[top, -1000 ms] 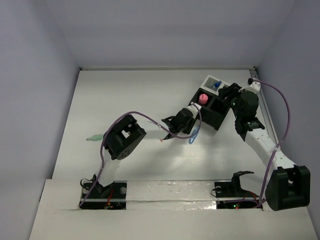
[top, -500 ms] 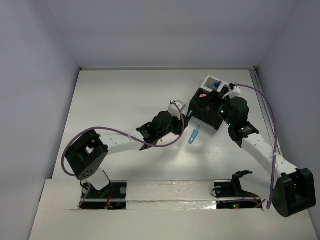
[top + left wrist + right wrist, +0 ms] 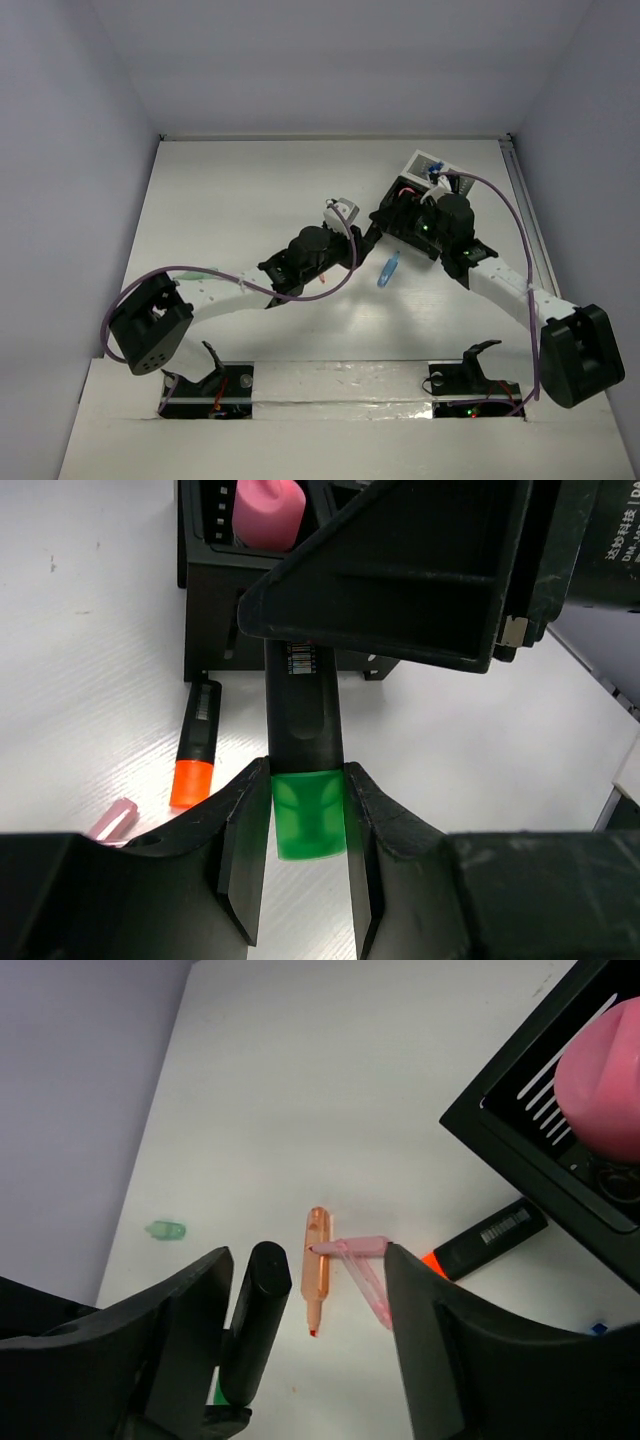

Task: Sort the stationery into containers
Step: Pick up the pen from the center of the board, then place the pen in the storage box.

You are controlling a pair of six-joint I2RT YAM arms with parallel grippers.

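Observation:
My left gripper [image 3: 305,800] is shut on the green-capped end of a black marker [image 3: 300,705] and holds it up beside the black compartment box [image 3: 210,590]. A pink round-topped piece [image 3: 268,510] sits in that box. My right gripper [image 3: 308,1260] is open. The marker's black end [image 3: 255,1325] stands between its fingers, close to the left one. On the table below lie an orange pen [image 3: 315,1278], a pink pen [image 3: 368,1272] and an orange-and-black highlighter [image 3: 490,1233]. From above, both grippers, left [image 3: 345,228] and right [image 3: 405,215], meet by the box [image 3: 395,205].
A blue pen [image 3: 388,270] lies just in front of the black box. The white chequered box [image 3: 422,162] with a blue-capped bottle [image 3: 435,172] stands behind it. A green pen [image 3: 165,1230] lies far left. The right wall is close to the boxes.
My left gripper has shifted back and left beside the black box, its elbow swinging down to the left. My right gripper has moved left across the box to the marker.

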